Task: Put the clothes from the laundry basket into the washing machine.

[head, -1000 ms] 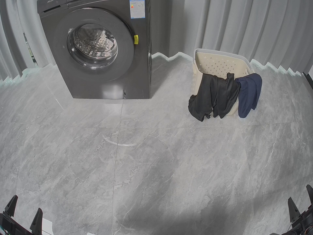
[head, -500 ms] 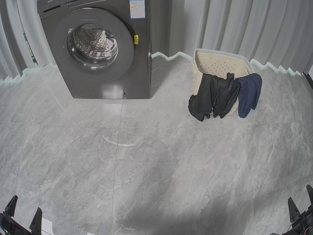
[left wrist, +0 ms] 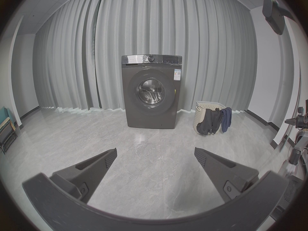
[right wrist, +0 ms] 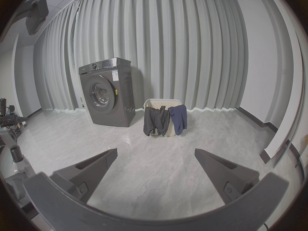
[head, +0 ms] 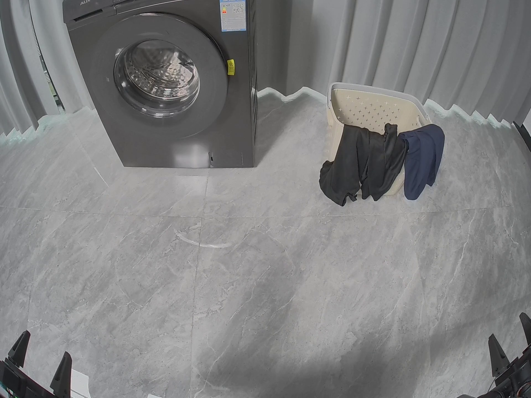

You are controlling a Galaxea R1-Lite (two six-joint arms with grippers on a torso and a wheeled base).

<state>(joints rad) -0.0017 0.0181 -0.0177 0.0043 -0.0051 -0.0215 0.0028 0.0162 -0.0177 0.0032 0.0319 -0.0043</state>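
Task not started. Laundry basket (head: 378, 104) stands on the floor (head: 265, 283) near the curtain (head: 420, 34), right of the washing machine (head: 235, 128) and apart from it. Black garment (head: 362, 164) hangs over the basket's front rim, its lower end reaching the floor. Navy garment (head: 423, 158) is draped over the rim just beside it, on the right. Can't tell if more clothes lie inside. Nothing visible in the drum. The machine's door (head: 157, 76) looks shut, so it likely needs opening first.

Left claw (head: 44, 349) is released, fingers spread, holding nothing, low and well away from both basket and machine. Right claw (head: 509, 333) is the same: spread, empty, far from the clothes.

Left to do: approach the basket, grab each garment, open the door, load both.
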